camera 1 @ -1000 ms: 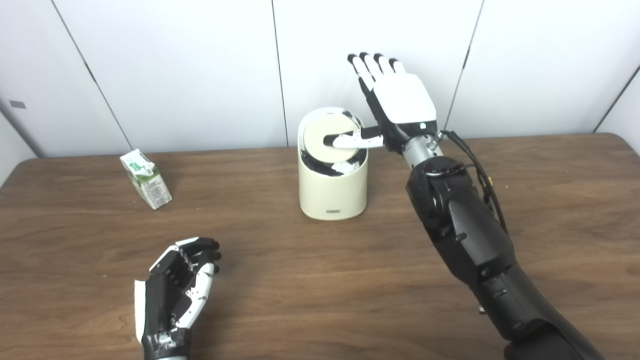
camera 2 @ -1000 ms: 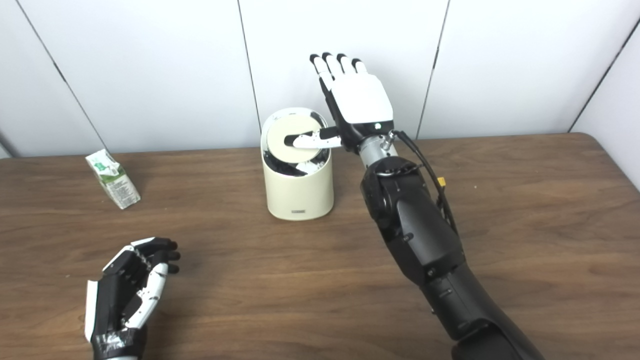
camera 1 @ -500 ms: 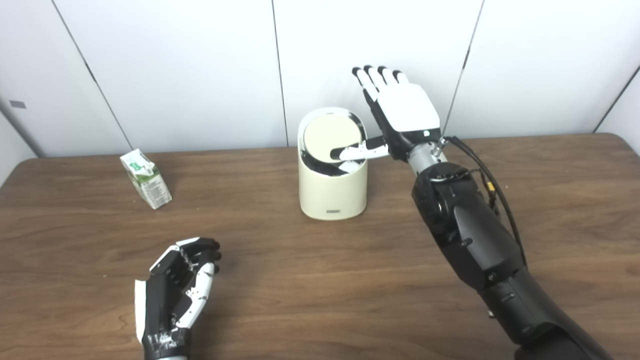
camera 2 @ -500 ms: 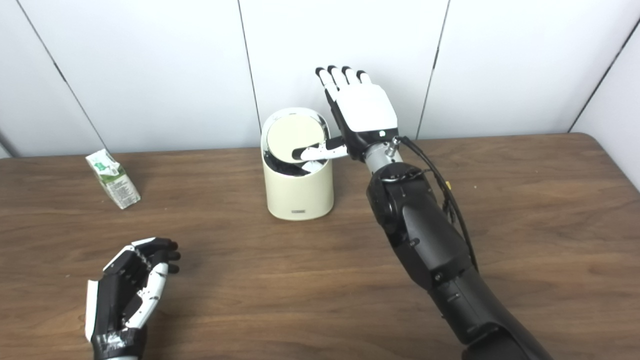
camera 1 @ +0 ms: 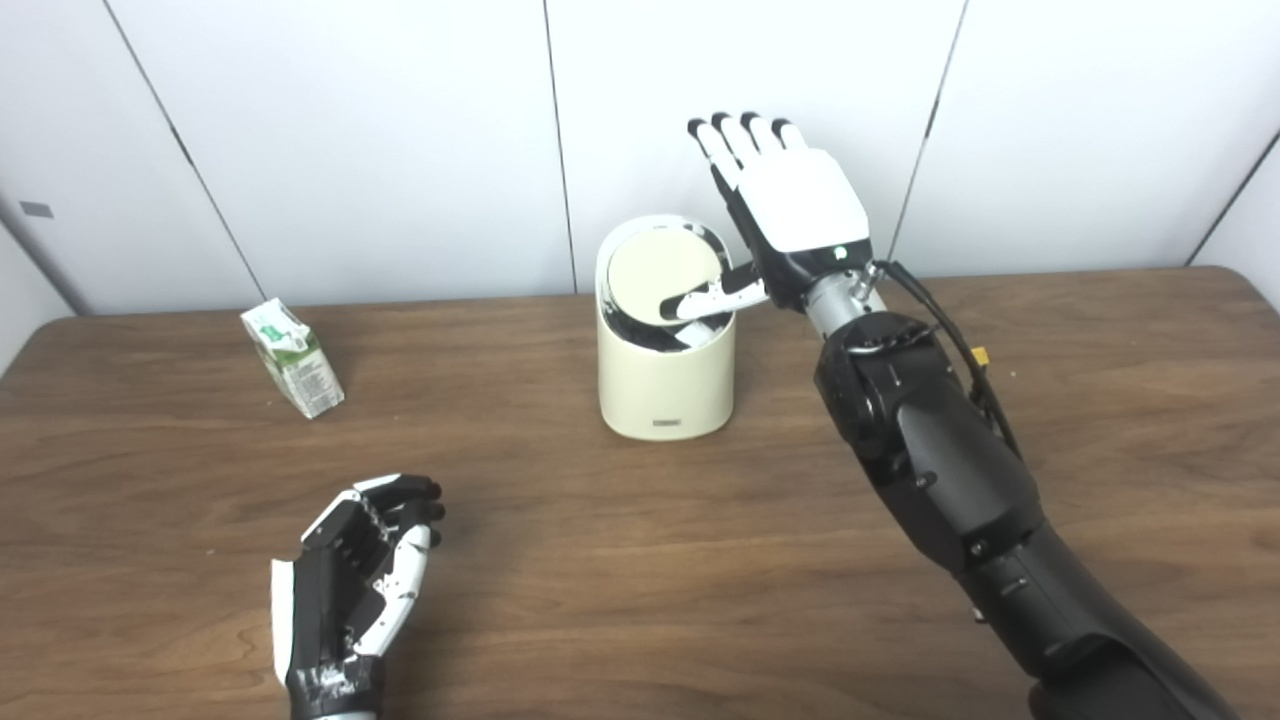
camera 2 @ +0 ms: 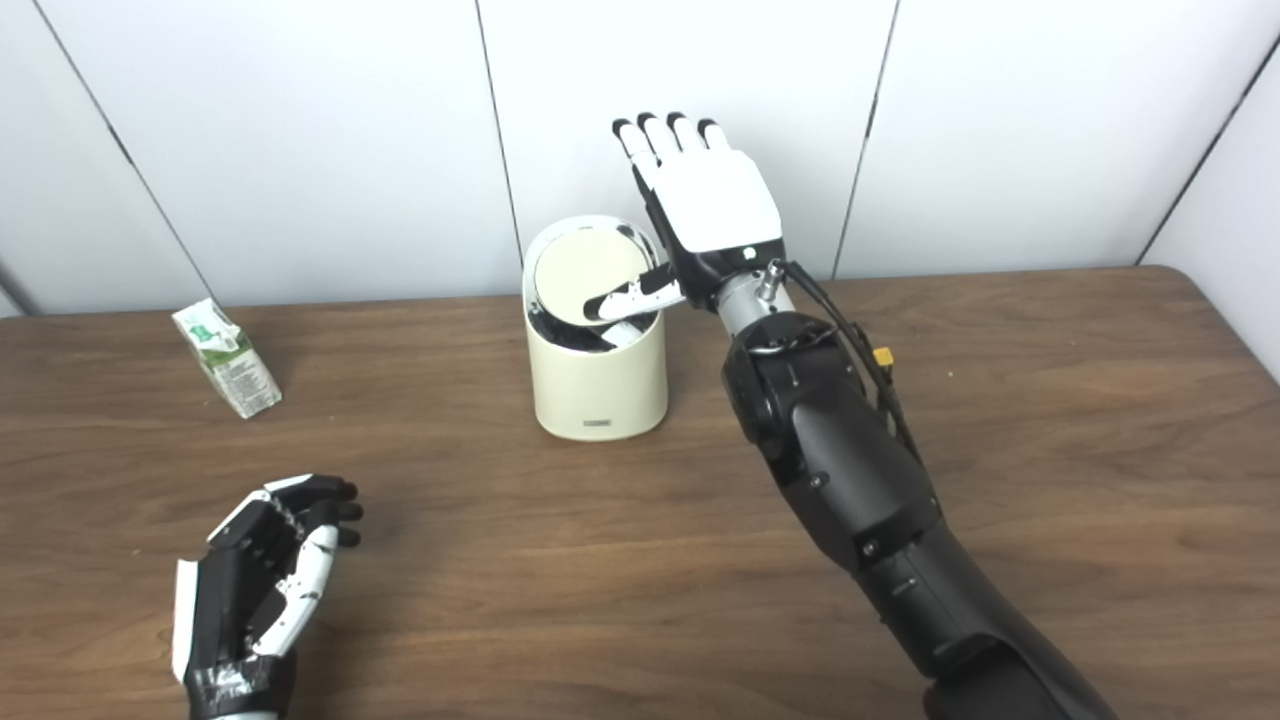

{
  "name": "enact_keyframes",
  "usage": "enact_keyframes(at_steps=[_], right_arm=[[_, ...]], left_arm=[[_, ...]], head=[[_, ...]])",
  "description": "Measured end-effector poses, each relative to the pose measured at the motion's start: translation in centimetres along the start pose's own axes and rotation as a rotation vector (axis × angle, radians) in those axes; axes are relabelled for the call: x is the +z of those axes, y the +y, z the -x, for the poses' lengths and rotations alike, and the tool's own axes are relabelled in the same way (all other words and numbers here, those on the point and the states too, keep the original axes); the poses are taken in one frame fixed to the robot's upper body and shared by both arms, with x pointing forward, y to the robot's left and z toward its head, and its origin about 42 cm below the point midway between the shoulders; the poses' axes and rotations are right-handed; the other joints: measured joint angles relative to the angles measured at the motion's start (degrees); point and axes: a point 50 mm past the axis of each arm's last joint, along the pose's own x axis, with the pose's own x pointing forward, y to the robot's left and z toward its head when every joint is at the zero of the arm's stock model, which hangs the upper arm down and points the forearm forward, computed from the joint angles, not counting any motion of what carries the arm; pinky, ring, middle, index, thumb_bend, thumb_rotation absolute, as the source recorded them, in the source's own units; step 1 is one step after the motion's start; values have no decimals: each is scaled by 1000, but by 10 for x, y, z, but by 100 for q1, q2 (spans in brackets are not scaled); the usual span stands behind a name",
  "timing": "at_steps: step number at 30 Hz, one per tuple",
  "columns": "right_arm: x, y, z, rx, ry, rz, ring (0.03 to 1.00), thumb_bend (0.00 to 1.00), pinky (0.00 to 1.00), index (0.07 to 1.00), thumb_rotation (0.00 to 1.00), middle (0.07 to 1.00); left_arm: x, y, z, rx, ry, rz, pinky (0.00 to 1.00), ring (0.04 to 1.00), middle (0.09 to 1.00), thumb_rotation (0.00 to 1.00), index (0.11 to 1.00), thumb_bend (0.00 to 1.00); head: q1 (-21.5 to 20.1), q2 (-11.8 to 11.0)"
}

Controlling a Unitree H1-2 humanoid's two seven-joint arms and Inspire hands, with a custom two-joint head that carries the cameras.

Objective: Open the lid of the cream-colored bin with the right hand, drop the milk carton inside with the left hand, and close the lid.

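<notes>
The cream-colored bin (camera 1: 665, 375) stands at the table's middle back. Its round lid (camera 1: 655, 275) is shut, with a dark, shiny rim at the front. My right hand (camera 1: 790, 210) is open beside the bin's right side, fingers straight up, thumb laid across the lid's lower right edge. The milk carton (camera 1: 292, 358), white and green, stands tilted at the far left. My left hand (camera 1: 350, 585) rests open and empty near the table's front left, fingers loosely curled, well apart from the carton.
The brown wooden table (camera 1: 640, 560) runs across the view. A white panelled wall (camera 1: 350, 130) stands right behind the bin. My right forearm (camera 1: 940, 470) crosses the table's right half.
My right hand dipped and shifted right, then rose again and moved left; its thumb slid from the lid's middle to its lower right edge. The lid is still shut. The left hand and carton have not moved.
</notes>
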Motion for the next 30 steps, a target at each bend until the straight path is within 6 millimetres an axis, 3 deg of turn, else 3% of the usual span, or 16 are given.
enact_keyframes(at_steps=[4, 8, 11, 26, 30], right_arm=[[0, -1, 1, 1, -4, 4, 1000, 907, 1000, 1000, 570, 1000], [-5, 0, 8, 33, 11, -64, 1000, 908, 1000, 994, 775, 1000], [-14, 9, 22, 83, 18, -128, 1000, 949, 967, 982, 856, 999], [-29, 14, 95, 84, 26, -290, 992, 973, 931, 991, 875, 992], [-28, 12, 121, 69, 54, -369, 1000, 932, 951, 1000, 902, 1000]], left_arm=[[0, -1, 0, 0, 0, 1, 497, 575, 606, 244, 601, 293], [0, -1, 0, -1, 0, 3, 496, 574, 604, 234, 601, 295], [0, -1, 0, 0, 0, 5, 496, 573, 604, 227, 600, 296], [0, -2, 0, 0, 1, 12, 494, 569, 596, 220, 592, 287], [0, -2, 0, 1, 1, 12, 497, 570, 597, 218, 592, 288]], head=[[9, 0], [0, -9], [0, -9], [26, -18], [26, -18]])
